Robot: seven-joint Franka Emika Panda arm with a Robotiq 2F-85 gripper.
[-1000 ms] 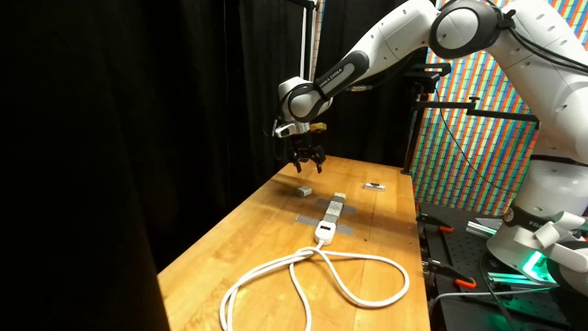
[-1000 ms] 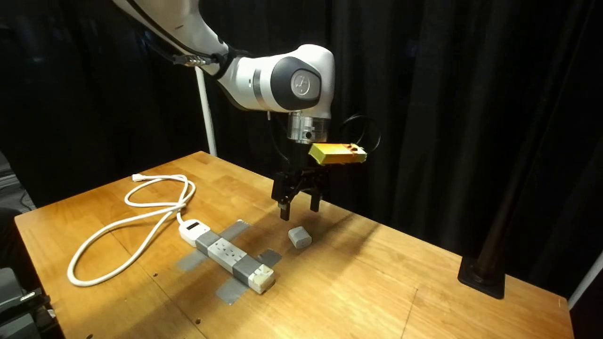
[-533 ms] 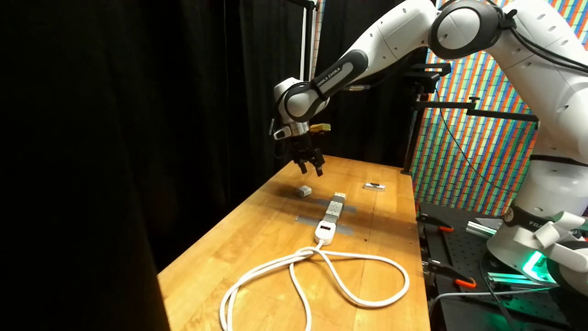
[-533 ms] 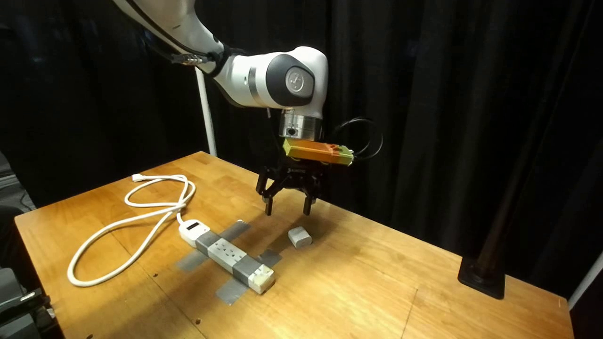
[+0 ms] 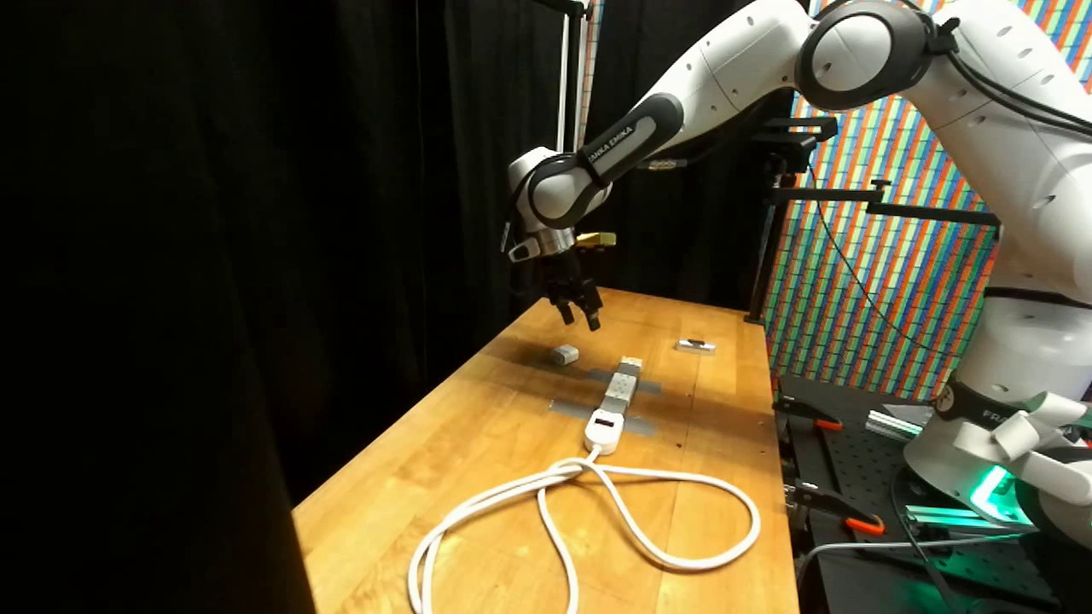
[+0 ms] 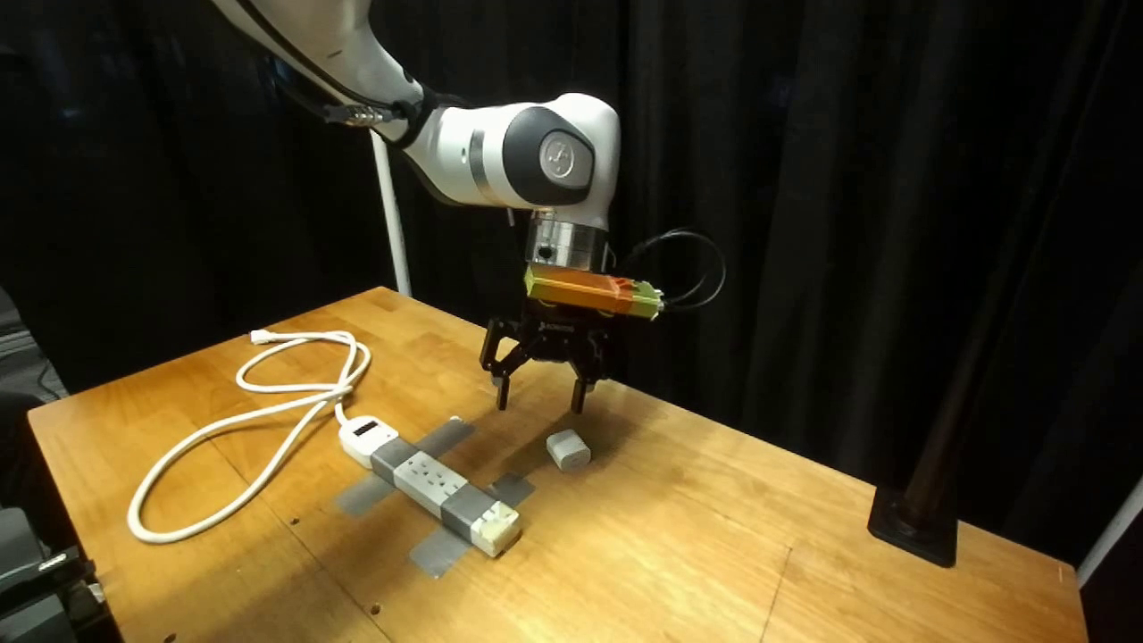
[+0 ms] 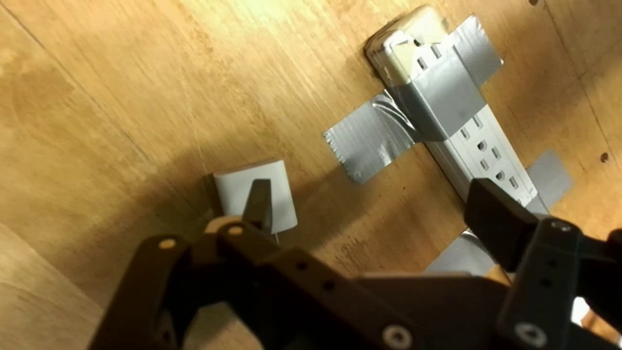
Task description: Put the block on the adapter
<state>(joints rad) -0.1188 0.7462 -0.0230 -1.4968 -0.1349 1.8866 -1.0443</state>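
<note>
Wrist view, looking down: the wooden table carries the adapter, a white bar held by two bands of silver tape, with dark outlet slots along its face and a beige patch at one end. Both exterior views show its thick white cable lying in loops on the wood. Near the adapter but apart from it, the block rests on the tabletop, small, whitish and squarish with softened edges; it is partly covered in the wrist view, so its full outline is hard to read there. Above hangs the gripper, fingers spread wide, with a gap between their tips and the block. The arm arches high and slopes down to the wrist, the gripper leaning slightly. An orange-and-yellow box sits just above the fingers.
</note>
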